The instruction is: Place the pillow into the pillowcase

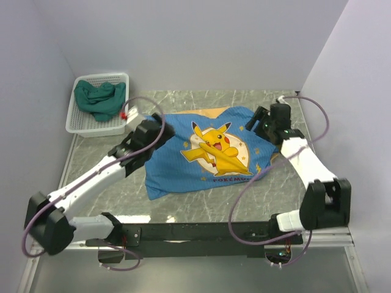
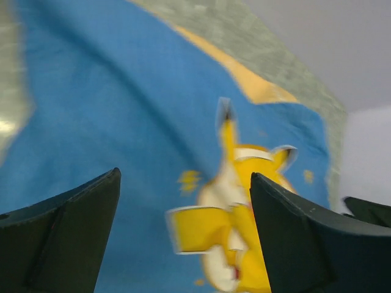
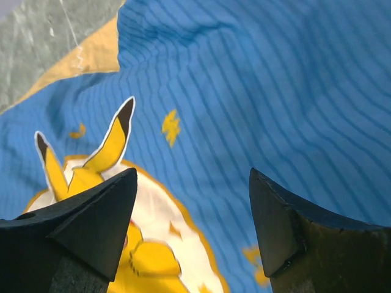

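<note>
The pillowcase (image 1: 208,152) lies spread on the table, blue striped with a yellow cartoon print in a circle. A strip of its mustard-yellow inside (image 1: 211,111) shows at the far edge. The pillow is out of view. My left gripper (image 1: 160,124) hovers over the case's left edge, open, with nothing between its fingers; its wrist view shows the pillowcase (image 2: 122,122) under the gripper (image 2: 184,174). My right gripper (image 1: 259,120) is at the case's right far corner, also open and empty, above the striped pillowcase (image 3: 275,91) in the view from that gripper (image 3: 193,171).
A white basket (image 1: 79,125) holding a dark green cloth (image 1: 99,99) stands at the back left. Walls close in the grey marble table (image 1: 201,204) on the left, back and right. Purple cables loop off both arms.
</note>
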You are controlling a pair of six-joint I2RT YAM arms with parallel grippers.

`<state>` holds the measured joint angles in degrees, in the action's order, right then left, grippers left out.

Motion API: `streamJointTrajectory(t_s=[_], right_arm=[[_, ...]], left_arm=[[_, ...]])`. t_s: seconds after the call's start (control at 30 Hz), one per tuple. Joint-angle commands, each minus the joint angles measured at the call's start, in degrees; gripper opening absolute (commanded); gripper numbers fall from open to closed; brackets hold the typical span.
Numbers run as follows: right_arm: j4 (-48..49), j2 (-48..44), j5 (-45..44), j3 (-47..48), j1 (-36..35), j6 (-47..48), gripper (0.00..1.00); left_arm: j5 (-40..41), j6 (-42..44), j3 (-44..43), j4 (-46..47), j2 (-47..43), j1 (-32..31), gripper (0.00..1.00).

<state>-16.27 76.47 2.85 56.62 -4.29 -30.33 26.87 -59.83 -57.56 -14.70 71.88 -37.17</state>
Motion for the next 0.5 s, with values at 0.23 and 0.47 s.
streamJointTrajectory(t_s=[0.23, 0.47], right_arm=[[4.67, 16.60, -5.57, 15.00, -1.68, 4.13, 0.81], [3.27, 28.63, -7.07, 28.44, -1.95, 7.03, 0.82]], left_arm=[[5.47, -2.23, 17.30, -0.60, -3.33, 2.98, 0.90], [-0.15, 1.12, 20.38, 8.28, -0.16, 4.56, 0.84]])
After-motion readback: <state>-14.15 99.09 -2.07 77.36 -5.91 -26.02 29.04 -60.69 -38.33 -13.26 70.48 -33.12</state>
